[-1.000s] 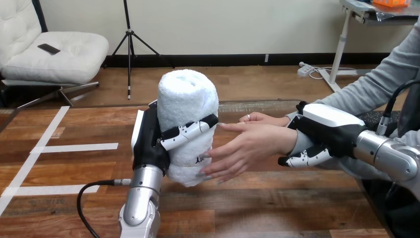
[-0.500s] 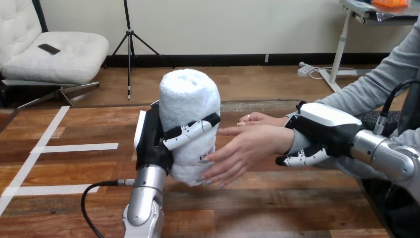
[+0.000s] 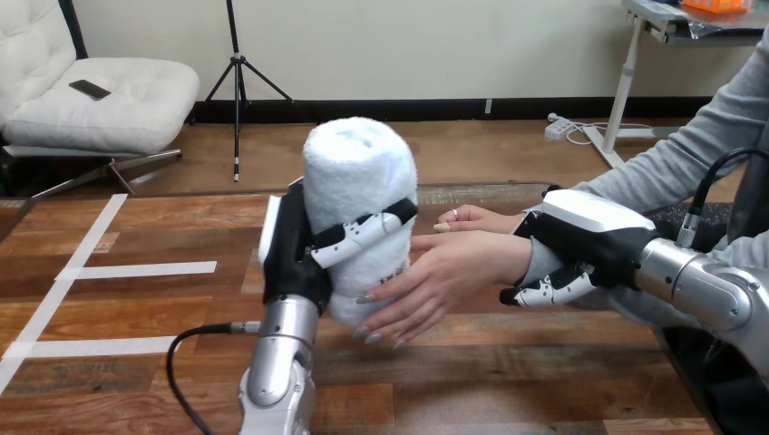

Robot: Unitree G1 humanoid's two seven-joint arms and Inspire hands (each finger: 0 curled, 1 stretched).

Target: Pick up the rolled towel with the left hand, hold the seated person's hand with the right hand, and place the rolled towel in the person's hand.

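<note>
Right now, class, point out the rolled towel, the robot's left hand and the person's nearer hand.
rolled towel [image 3: 358, 168]: head view, upper side of the roll.
left hand [image 3: 290, 258]: head view, black palm.
person's nearer hand [image 3: 449, 267]: head view, its middle.

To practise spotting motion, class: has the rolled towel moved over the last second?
Yes. The rolled towel has shifted right, away from the white tape, toward the person's hand.

Fluffy white terry-cloth rolled towel [image 3: 358, 195]; glossy wood-plank table [image 3: 508, 372]; brushed-metal forearm [image 3: 279, 362].
</note>
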